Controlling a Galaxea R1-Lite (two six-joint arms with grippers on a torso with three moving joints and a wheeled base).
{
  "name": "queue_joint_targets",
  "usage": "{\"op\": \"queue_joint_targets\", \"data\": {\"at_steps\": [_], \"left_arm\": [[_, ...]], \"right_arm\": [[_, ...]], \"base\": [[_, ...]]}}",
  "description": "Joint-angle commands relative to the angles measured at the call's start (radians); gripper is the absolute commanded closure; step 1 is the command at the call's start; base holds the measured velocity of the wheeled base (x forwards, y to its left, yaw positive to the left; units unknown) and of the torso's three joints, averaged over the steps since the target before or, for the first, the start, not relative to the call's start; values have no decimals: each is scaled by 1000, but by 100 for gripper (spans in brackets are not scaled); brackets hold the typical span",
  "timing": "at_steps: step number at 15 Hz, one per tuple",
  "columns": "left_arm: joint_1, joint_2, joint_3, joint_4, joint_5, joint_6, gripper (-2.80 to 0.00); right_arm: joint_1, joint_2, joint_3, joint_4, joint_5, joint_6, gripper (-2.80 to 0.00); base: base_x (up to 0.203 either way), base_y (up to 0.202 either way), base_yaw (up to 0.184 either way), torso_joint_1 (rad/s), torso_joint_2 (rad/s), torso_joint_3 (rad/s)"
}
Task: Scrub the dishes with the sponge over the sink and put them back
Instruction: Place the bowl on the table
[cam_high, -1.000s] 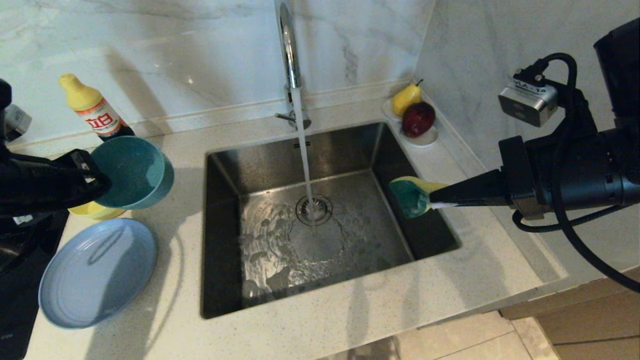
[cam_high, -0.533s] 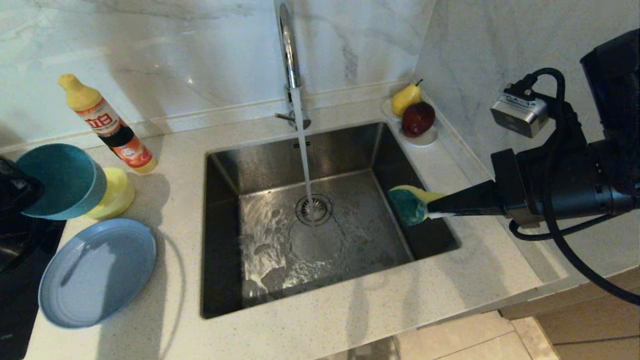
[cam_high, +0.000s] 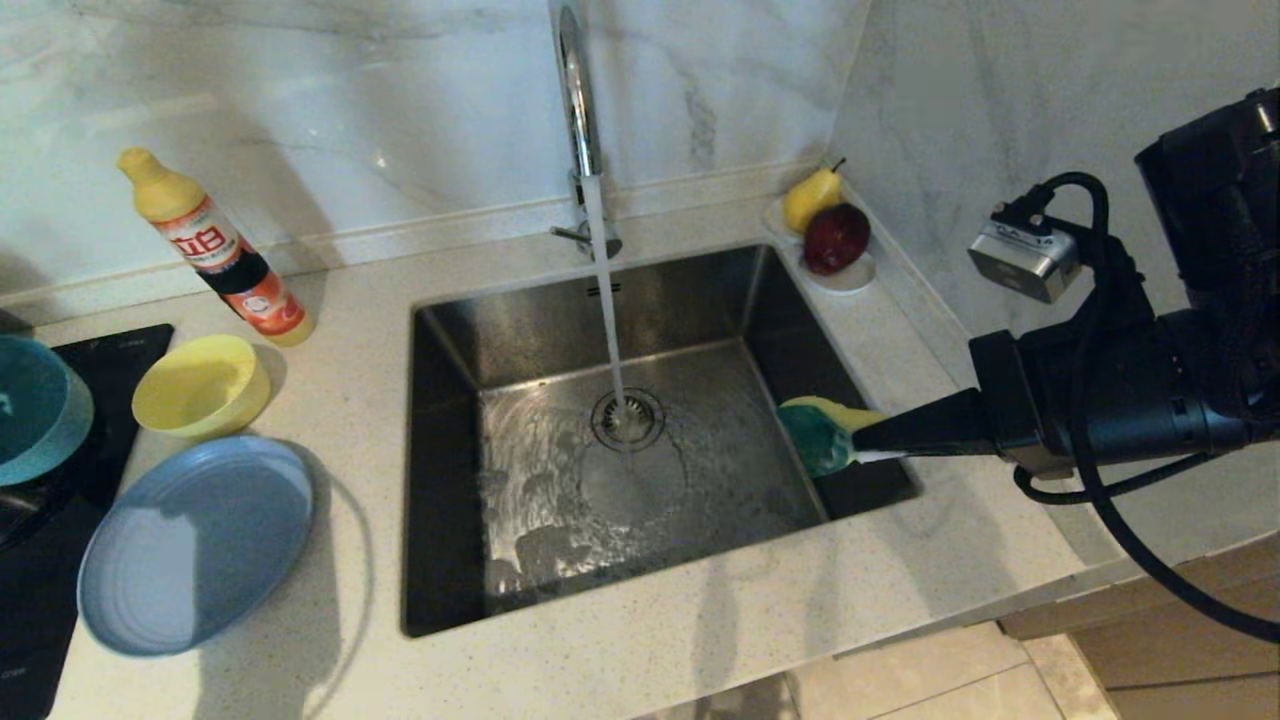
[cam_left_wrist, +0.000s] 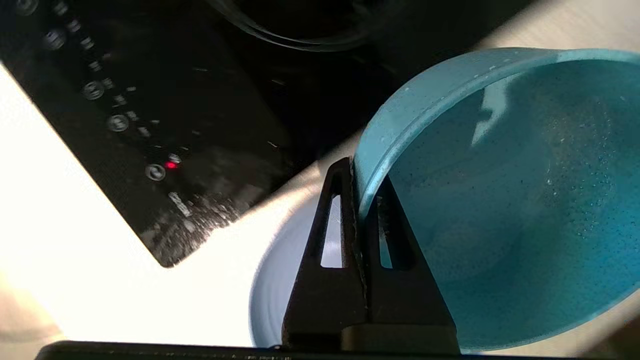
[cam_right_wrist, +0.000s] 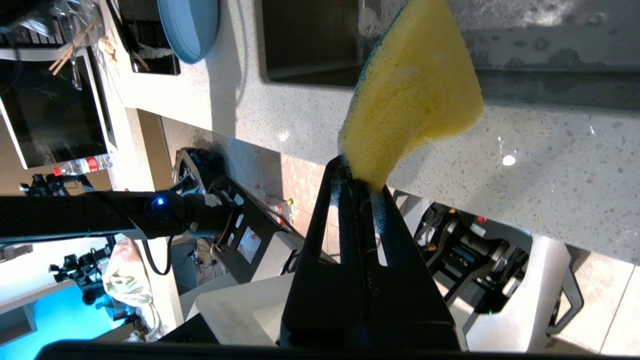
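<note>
My left gripper (cam_left_wrist: 361, 180) is shut on the rim of the teal-blue bowl (cam_left_wrist: 500, 200), one finger inside and one outside. In the head view that bowl (cam_high: 35, 410) hangs at the far left edge, over the black hob. The yellow bowl (cam_high: 200, 385) stands upright on the counter, with the grey-blue plate (cam_high: 195, 545) just in front of it. The plate (cam_left_wrist: 280, 295) also shows below the held bowl. My right gripper (cam_high: 860, 440) is shut on the sponge (cam_high: 820, 432), holding it over the right edge of the sink (cam_high: 640, 300). Its yellow face (cam_right_wrist: 415, 95) shows in the upper middle of the right wrist view.
Water runs from the chrome tap (cam_high: 578, 110) onto the drain (cam_high: 628, 418). A detergent bottle (cam_high: 220, 255) stands behind the yellow bowl. A white dish (cam_high: 850, 275) with a pear and a red apple sits at the sink's back right corner. The hob (cam_high: 60, 560) borders the plate.
My left gripper has swung the teal-blue bowl leftwards, from above the yellow bowl to the far left over the hob. The right gripper with the sponge has sunk slightly.
</note>
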Motion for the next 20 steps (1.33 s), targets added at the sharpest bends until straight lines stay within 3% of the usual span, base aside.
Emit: {"op": "queue_joint_targets", "data": {"at_steps": [1,4,13,17,20], "left_arm": [[87,102,-16,6,-47,-36,0],[138,164,-32,7,-99,-73,0],[215,352,-117,2,-106,-144,0],[246,366,-159,0,-258,-160,0],[247,409,-216,7,-288,-173,0]], "right_arm": [[0,-5,30,-32,3,3,0],[0,-13,52,-66,3,3,0],[0,-19,55,-66,3,3,0],[0,-26,61,-66,3,4,0],[0,-31,66,-66,3,3,0]], "base": [[0,0,0,0,0,0],[0,0,0,0,0,0],[0,0,0,0,0,0],[0,0,0,0,0,0],[0,0,0,0,0,0]]}}
